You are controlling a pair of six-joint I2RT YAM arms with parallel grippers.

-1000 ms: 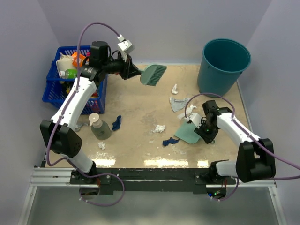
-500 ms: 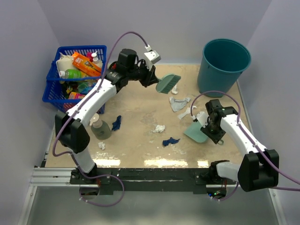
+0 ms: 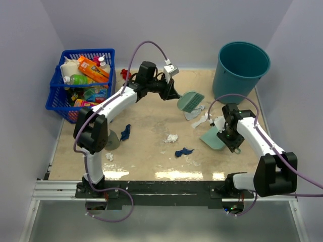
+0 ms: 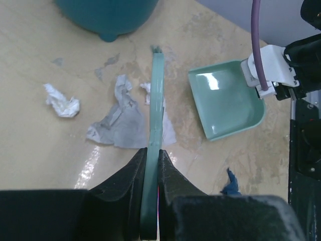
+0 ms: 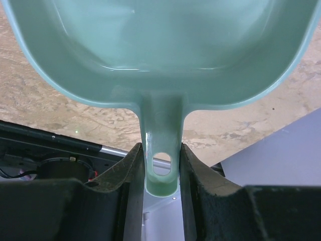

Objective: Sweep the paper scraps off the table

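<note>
1. A blue plastic lattice basket (image 3: 58,98) stands off the far left corner of the table (image 3: 146,116), well behind the left jaws. It is crammed with bottles and bright packets, among them a white jug, a green bottle and an orange packet.
2. A round teal plastic bucket (image 3: 241,70) stands at the far right corner, beyond the right jaws. Only plain teal wall shows inside it.
3. The right jaws are clamped on the handle of a mint-green plastic dustpan (image 3: 212,139), whose glossy hollow (image 5: 160,45) spreads out ahead of them.
4. The left jaws are pressed together on the thin handle of a matching mint-green hand brush (image 4: 155,115), which runs straight ahead of them.
5. The paper scraps lie scattered on the mottled beige table.
   - A pale grey crumpled scrap (image 4: 118,128) lies just ahead of the left jaws, under the brush.
   - A white wad (image 4: 62,103) lies to its left in the wrist view.
   - Another white wad (image 3: 171,137) and a navy scrap (image 3: 183,151) lie between the two arms.
   - A second navy scrap (image 3: 125,132) and a small white bit (image 3: 109,157) lie back beside the left arm.
6. Some things are hidden or unclear.
   - A clear bottle (image 3: 112,140) is half hidden behind the left arm.
   - The brush appears edge-on from the wrist, so I cannot tell whether its bristles touch the table.
   - The dustpan's front lip is cut off in the right wrist view.
   - The basket's lower contents are hard to make out.
</note>
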